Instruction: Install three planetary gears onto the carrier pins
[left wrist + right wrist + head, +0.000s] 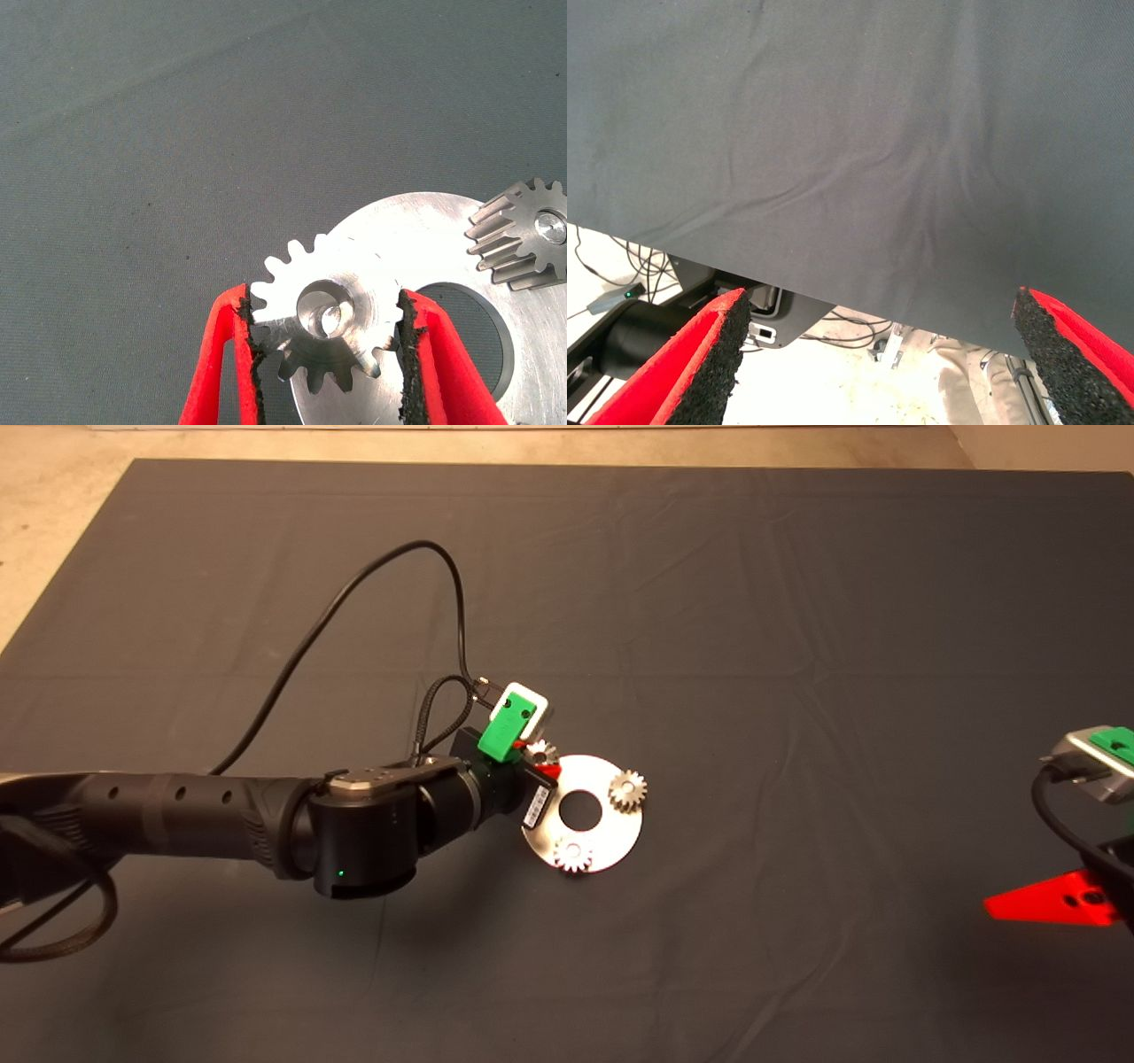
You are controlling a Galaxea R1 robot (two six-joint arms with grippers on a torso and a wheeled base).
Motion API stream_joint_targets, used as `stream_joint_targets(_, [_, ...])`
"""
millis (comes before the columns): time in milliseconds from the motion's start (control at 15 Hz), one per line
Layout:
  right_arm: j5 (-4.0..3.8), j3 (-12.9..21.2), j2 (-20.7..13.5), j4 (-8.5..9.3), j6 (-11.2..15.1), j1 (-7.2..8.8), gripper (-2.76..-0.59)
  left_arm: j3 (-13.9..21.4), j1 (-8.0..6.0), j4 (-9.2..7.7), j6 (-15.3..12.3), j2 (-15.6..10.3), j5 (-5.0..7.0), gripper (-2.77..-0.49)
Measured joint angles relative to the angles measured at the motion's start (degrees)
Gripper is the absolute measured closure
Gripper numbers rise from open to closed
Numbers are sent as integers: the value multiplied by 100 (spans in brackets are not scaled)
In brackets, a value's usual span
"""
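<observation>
while the left gripper (330, 354) clamps the third gear (323, 320) over the disc (416, 235) to seat it on its pin, the right gripper (877, 354) waits apart, well aside.

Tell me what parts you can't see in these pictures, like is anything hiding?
- Head view: the third gear is partly covered by the left gripper.
- Left wrist view: that gear sits between the jaws; whether it is fully down on its pin cannot be told.
- Left wrist view: the white disc and a second gear are cut off by the picture's edge.
- Head view: the right gripper is cut off at the edge.
</observation>
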Motion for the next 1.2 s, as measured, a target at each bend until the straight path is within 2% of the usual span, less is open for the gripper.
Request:
stream_joint_targets(400, [4, 0, 0, 0, 0, 1, -220, 2, 20, 10, -2, -6, 0, -60])
stream_joint_targets(600, [9, 0, 0, 0, 0, 1, -220, 20, 78, 112, -5, -20, -9, -60])
stream_joint_targets(867, [48, 0, 0, 0, 0, 1, -220, 26, 77, 115, -5, -20, -1, -60])
stream_joint_targets(1200, [48, 0, 0, 0, 0, 1, -220, 52, 91, 112, -5, -39, -9, -60])
